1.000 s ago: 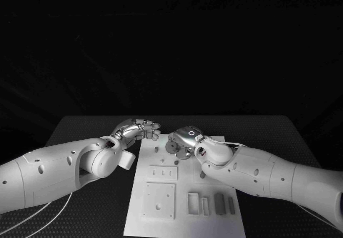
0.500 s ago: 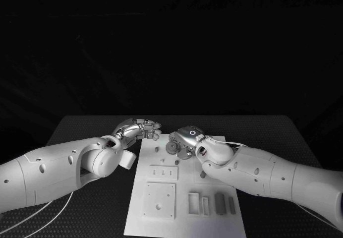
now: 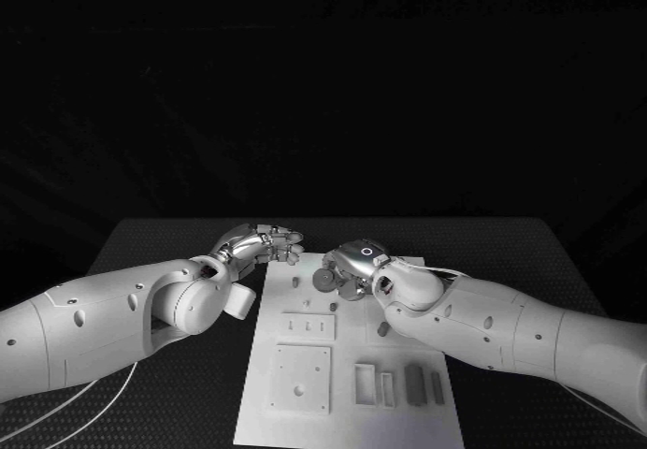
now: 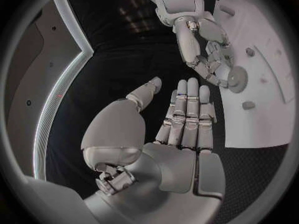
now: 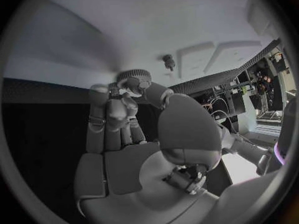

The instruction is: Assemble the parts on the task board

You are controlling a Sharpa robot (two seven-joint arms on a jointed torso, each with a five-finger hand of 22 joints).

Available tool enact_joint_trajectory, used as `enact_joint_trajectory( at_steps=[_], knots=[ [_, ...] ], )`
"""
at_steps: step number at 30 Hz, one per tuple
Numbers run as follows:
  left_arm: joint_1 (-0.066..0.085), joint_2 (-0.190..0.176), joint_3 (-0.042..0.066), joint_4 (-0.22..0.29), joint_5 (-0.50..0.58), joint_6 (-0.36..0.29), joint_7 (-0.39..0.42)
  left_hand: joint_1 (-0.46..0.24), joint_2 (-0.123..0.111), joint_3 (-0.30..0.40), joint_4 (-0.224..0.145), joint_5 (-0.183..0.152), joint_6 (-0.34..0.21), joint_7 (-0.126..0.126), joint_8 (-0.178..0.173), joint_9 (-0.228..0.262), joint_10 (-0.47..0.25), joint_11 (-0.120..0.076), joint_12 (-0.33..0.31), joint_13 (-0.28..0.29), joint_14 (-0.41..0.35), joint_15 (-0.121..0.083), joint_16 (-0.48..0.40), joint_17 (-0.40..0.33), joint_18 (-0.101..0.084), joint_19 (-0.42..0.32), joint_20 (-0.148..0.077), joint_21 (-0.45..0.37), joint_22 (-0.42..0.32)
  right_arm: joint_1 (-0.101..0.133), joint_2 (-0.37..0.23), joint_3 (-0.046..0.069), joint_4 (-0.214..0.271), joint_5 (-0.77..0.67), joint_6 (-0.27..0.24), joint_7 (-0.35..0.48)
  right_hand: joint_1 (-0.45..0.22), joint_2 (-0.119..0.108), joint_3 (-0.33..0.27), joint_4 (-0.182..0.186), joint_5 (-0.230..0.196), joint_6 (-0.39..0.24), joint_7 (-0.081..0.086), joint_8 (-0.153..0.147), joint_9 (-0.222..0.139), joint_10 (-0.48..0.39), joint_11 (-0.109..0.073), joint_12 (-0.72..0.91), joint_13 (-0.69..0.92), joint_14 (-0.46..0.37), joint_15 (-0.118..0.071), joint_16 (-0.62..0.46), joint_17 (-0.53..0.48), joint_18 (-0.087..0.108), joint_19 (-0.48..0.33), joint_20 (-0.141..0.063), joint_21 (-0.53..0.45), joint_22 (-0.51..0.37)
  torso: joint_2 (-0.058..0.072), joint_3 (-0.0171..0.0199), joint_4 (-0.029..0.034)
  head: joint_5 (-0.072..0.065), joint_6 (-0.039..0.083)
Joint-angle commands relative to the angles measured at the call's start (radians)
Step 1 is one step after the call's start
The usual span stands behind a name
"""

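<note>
The white task board [image 3: 353, 412] lies in the middle of the black table. My right hand [image 3: 353, 264] hovers over the board's far end and pinches a round grey toothed gear [image 3: 328, 278], also seen in the right wrist view as the gear [image 5: 133, 77] at the fingertips. A small peg [image 5: 168, 60] stands on the board [image 5: 187, 20] just beyond the gear. My left hand [image 3: 263, 242] is at the board's far left corner with fingers stretched out and nothing in it [image 4: 184, 115]. From there the right hand [image 4: 209, 55] and its gear [image 4: 236, 77] show over the board [image 4: 274, 69].
Nearer me the board carries a square raised plate [image 3: 301, 376], a smaller plate with slots [image 3: 309, 325] and several narrow upright pieces [image 3: 415, 383] in a row at the front right. Black table [image 3: 162, 243] lies on both sides of the board.
My right hand has turned slightly and shifted a little to the right while the gear stayed about where it was. The left hand has stayed about where it was.
</note>
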Motion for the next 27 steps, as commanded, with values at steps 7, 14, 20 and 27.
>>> enact_joint_trajectory(
  at_steps=[7, 14, 20, 27],
  knots=[
    [0.001, 0.001, 0.001, 0.002, -0.003, 0.006, 0.007, -0.009, 0.001, 0.002, 0.002, -0.007, 0.000, 0.003, -0.006, 0.001, 0.000, 0.007, -0.005, 0.002, -0.002, 0.005, -0.005, 0.002, -0.002, -0.009, 0.002, 0.004, 0.015, 0.000, -0.013, 0.000, -0.002, 0.033, 0.054, 0.019, -0.025, 0.023, 0.012, -0.006, 0.064, 0.065, 0.027, 0.008, -0.007, -0.043, 0.023, 0.009, -0.004, 0.002, -0.003, -0.006, 0.006, 0.014, 0.001, 0.008, 0.000, 0.015, 0.000, -0.0002, -0.0001, -0.001, -0.001],
    [0.001, 0.000, 0.001, 0.001, -0.003, 0.005, 0.007, -0.010, 0.001, 0.002, 0.002, -0.007, -0.001, 0.003, -0.007, 0.001, -0.001, 0.007, -0.006, 0.002, -0.002, 0.005, -0.005, 0.002, -0.002, -0.009, 0.002, 0.004, 0.015, 0.000, -0.034, -0.001, 0.011, 0.035, 0.034, 0.015, -0.031, 0.028, 0.018, -0.006, 0.093, 0.069, 0.027, 0.008, -0.010, -0.045, 0.022, 0.011, -0.005, 0.002, -0.003, -0.007, 0.007, 0.014, 0.000, 0.008, 0.000, 0.015, 0.000, 0.0006, -0.0002, -0.001, 0.001],
    [0.001, -0.003, 0.001, 0.001, -0.003, 0.004, 0.007, -0.010, 0.000, 0.002, 0.002, -0.007, -0.001, 0.003, -0.007, 0.001, -0.001, 0.007, -0.006, 0.002, -0.002, 0.005, -0.005, 0.002, -0.002, -0.009, 0.002, 0.004, 0.015, 0.000, -0.068, 0.000, 0.042, 0.046, -0.086, 0.011, -0.030, 0.023, 0.022, -0.008, 0.086, 0.064, 0.027, 0.005, -0.013, -0.044, 0.022, 0.013, -0.006, 0.003, -0.003, -0.008, 0.008, 0.014, 0.002, 0.006, 0.000, 0.015, 0.000, 0.0009, -0.0024, -0.002, 0.005],
    [0.001, -0.008, 0.001, -0.001, -0.004, 0.003, 0.008, -0.010, 0.000, 0.002, 0.001, -0.007, -0.001, 0.003, -0.007, 0.002, -0.001, 0.007, -0.007, 0.002, -0.002, 0.005, -0.005, 0.002, -0.002, -0.009, 0.001, 0.004, 0.015, 0.004, -0.139, 0.016, 0.108, 0.105, -0.192, 0.037, -0.023, -0.004, 0.038, -0.002, 0.065, 0.060, 0.029, 0.001, -0.019, -0.039, 0.023, 0.015, -0.011, 0.009, -0.002, -0.012, 0.009, 0.014, 0.009, 0.004, -0.001, 0.013, -0.001, 0.0009, -0.0037, -0.008, 0.014]
  ],
)
